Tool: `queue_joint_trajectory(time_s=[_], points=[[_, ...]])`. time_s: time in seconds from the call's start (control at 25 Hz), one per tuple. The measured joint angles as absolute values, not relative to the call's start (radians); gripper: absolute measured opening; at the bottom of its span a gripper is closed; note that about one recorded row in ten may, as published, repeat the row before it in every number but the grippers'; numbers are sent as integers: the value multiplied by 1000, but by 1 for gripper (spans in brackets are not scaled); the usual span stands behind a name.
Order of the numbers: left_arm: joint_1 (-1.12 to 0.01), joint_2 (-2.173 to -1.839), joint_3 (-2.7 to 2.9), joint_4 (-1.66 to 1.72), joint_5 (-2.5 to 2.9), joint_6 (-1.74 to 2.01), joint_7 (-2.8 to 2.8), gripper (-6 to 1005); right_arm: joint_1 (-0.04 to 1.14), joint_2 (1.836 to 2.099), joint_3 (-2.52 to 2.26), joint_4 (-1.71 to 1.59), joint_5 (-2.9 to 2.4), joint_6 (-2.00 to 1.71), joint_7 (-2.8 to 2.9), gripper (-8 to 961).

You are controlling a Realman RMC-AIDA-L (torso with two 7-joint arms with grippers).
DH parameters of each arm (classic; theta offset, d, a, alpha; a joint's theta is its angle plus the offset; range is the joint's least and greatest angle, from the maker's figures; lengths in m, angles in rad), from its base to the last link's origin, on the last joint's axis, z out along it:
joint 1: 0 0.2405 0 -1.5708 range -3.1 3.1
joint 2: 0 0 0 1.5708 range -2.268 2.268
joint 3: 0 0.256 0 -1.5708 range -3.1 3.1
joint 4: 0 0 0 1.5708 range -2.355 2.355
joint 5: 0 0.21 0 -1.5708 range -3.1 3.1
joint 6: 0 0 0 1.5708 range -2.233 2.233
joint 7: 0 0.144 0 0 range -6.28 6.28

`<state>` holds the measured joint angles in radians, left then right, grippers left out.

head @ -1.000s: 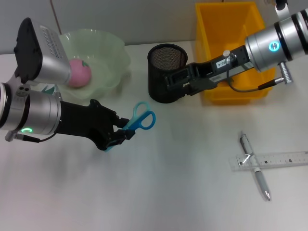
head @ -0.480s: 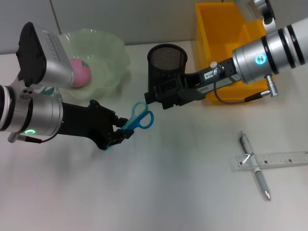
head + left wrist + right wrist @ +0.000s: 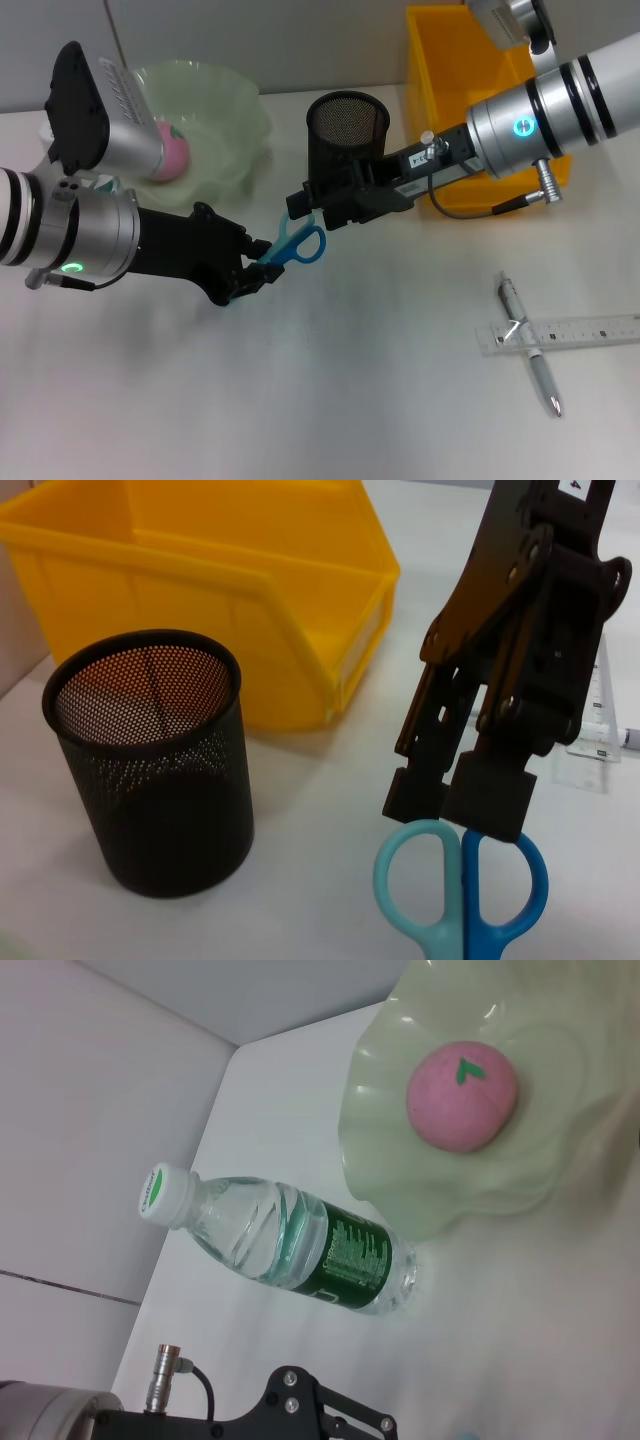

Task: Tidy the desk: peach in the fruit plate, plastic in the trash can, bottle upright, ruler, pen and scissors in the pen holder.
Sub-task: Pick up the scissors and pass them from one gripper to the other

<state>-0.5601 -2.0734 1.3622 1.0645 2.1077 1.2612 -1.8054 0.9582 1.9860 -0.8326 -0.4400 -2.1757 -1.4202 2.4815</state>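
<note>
The left gripper (image 3: pixel 250 278) pinches the scissors (image 3: pixel 296 243) by the blades above the table (image 3: pixel 350 400), handles pointing toward the holder (image 3: pixel 345 150). The right gripper (image 3: pixel 305 203), jaws spread, nears the handle loops, beside the holder.

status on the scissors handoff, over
Left gripper shut on scissors blades. Right gripper open at the handle loops, not yet clamped. Pen holder just behind, nothing between.
</note>
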Motion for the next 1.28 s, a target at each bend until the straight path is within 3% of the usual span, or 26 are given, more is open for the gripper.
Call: queue_joint_trajectory(time_s=[1.08, 1.28], points=[[-566, -2071, 1360, 1069, 2104, 1252, -1805, 316, 972, 2009, -847, -413, -2181, -1378, 2483, 721], [-565, -2071, 1361, 1069, 2100, 1254, -1805, 320, 971, 2012, -847, -412, -2181, -1366, 2483, 676]])
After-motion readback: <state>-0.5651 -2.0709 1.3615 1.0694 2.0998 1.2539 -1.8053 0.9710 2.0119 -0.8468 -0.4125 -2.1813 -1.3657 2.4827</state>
